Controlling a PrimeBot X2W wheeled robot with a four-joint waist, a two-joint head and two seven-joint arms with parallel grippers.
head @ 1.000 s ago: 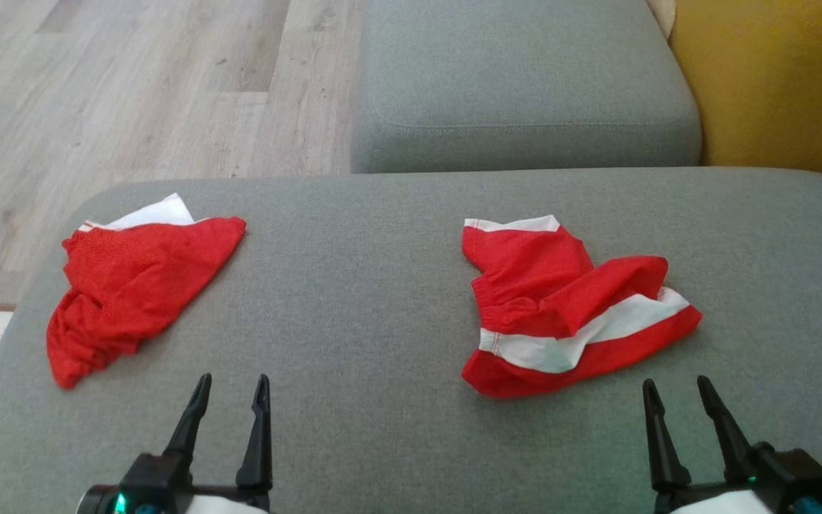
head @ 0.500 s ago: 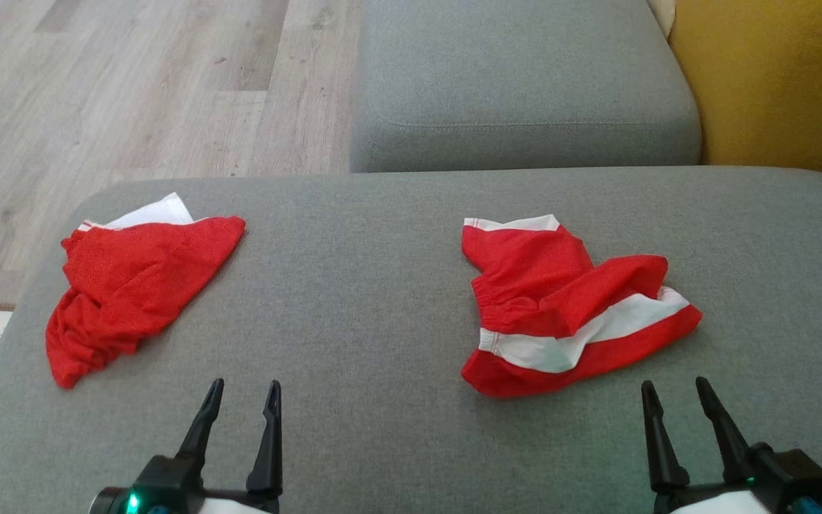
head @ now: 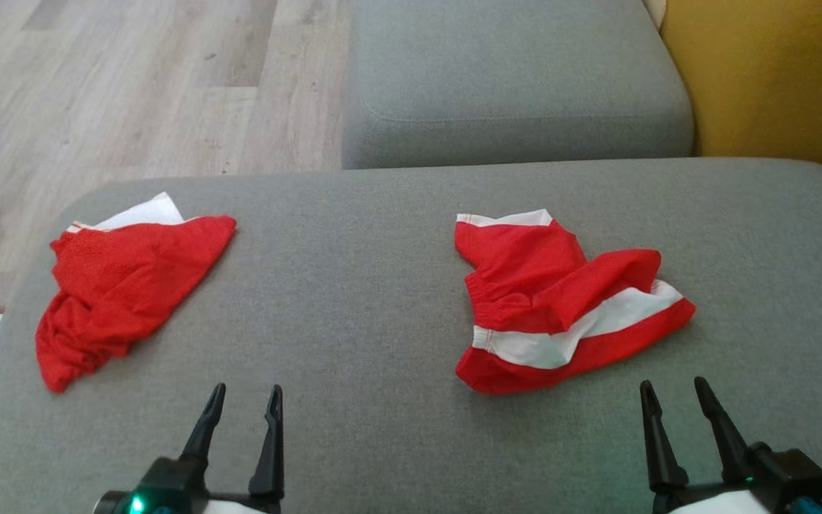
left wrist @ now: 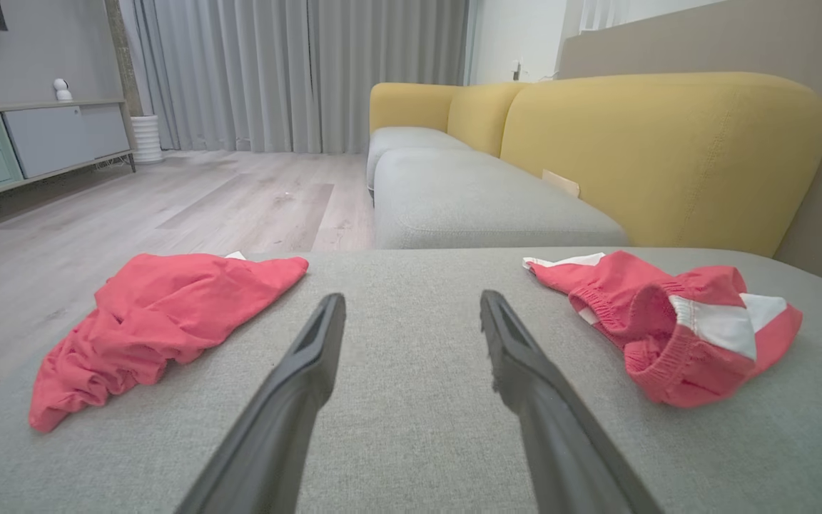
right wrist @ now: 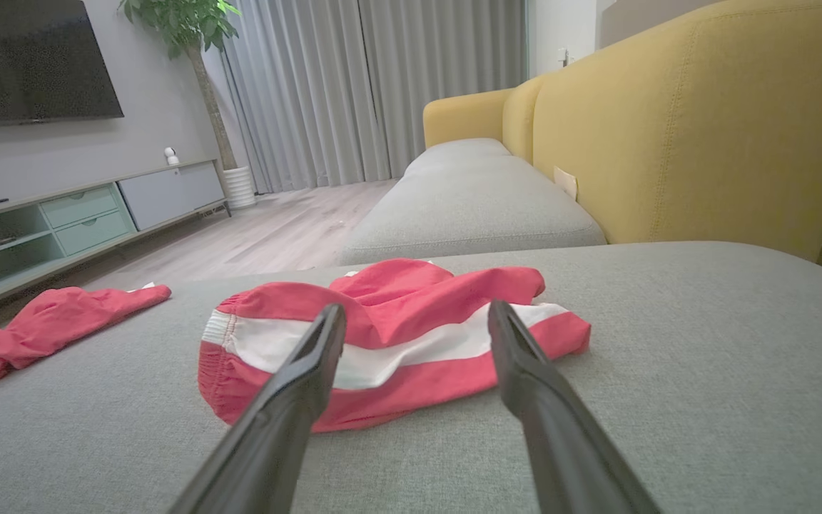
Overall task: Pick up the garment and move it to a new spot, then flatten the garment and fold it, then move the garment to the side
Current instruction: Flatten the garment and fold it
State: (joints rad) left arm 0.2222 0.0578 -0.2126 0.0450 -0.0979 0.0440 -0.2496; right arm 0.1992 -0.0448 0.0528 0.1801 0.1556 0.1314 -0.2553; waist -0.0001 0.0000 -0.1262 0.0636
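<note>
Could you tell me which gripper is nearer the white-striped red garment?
Right. The right gripper sits just short of the striped garment; the left gripper is well to its left.

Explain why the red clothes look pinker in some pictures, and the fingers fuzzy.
Head view: striped garment and plain garment look saturated red. Left wrist view: colours wash to pink; left gripper's fingers blur. Right wrist view: same pink cast, right gripper's fingers soft.

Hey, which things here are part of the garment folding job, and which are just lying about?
Job: crumpled red-and-white striped fabric garment; crumpled mostly red fabric garment; grey fabric seat cushion beneath them.
Just lying about: yellow upholstered sofa backrest; pale wooden floor; low grey-green television cabinet; leafy potted plant.
</note>
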